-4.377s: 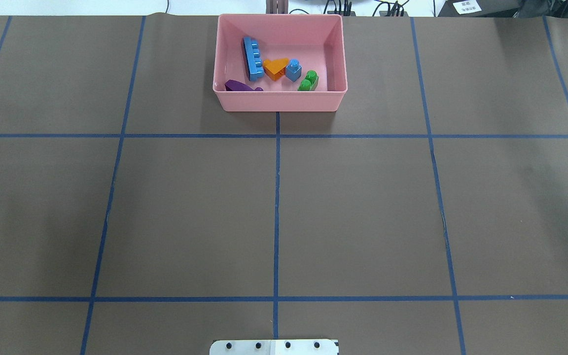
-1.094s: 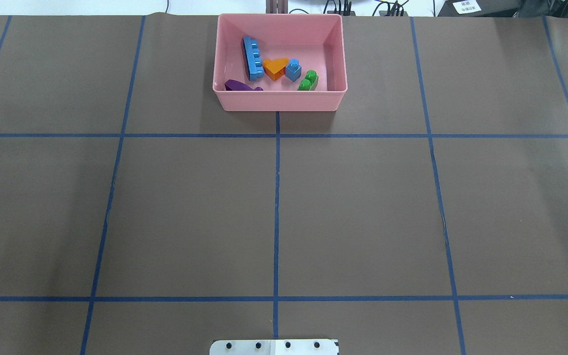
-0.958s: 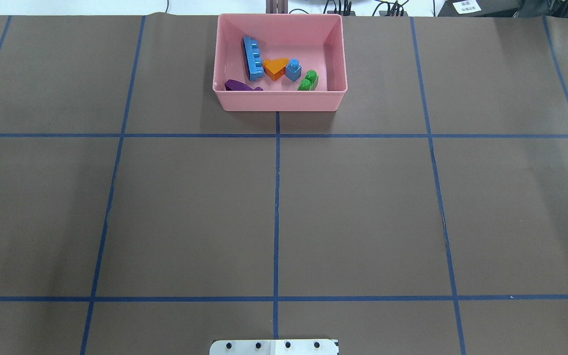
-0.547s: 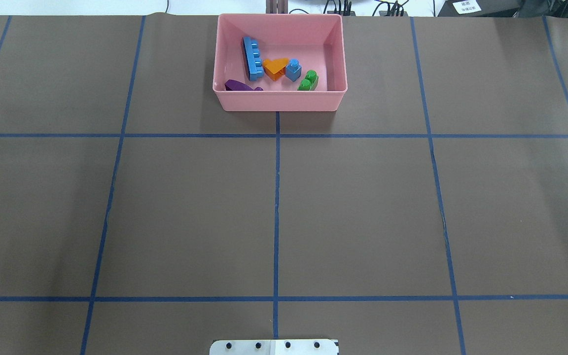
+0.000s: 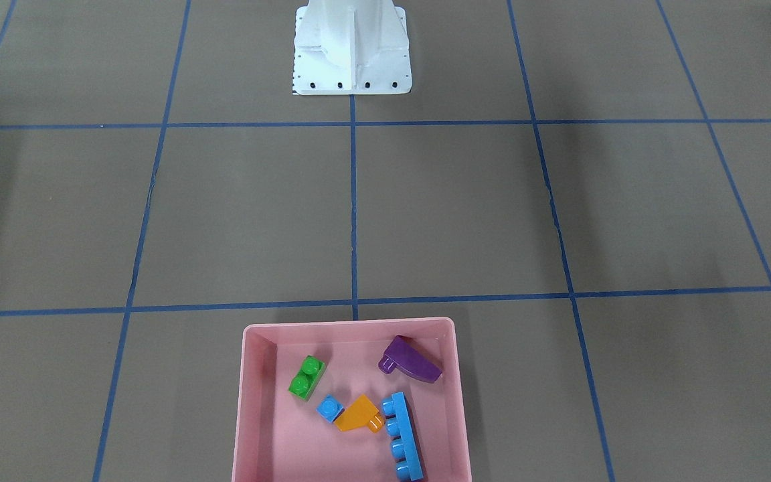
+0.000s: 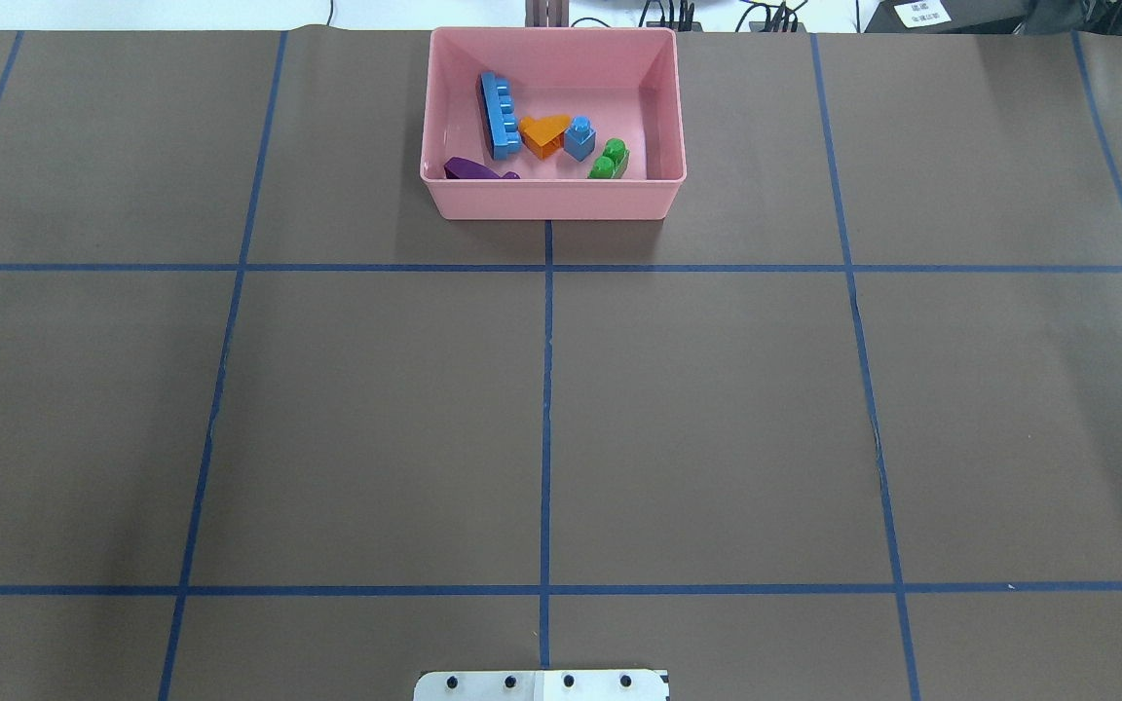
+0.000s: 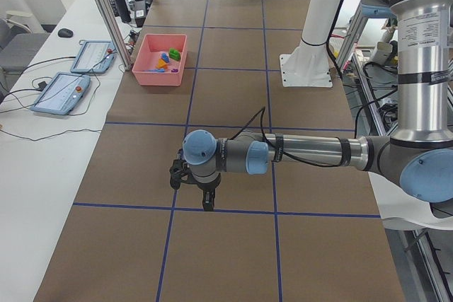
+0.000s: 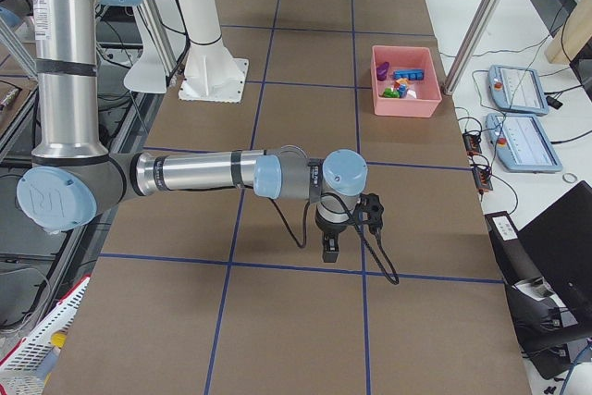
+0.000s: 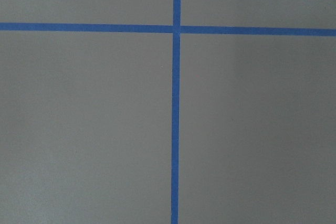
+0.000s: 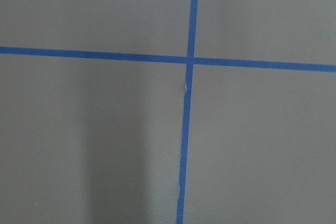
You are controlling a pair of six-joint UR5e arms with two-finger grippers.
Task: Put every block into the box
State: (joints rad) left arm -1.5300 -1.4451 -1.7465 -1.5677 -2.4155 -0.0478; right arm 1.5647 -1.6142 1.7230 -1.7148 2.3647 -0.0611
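All five blocks are shown lying inside the pink box [image 6: 553,200] at the table's far edge: the long blue four-stud brick [image 6: 500,115], orange sloped brick [image 6: 543,134], tiny blue one-stud brick [image 6: 579,138], green two-stud brick [image 6: 609,161] and purple sloped brick [image 6: 471,169], the last half hidden by the near wall from overhead. The task is judged complete; no further pick is called for. The left gripper [image 7: 206,201] and right gripper [image 8: 330,247] are held low, well apart from the box; whether their jaws are apart or together cannot be told.
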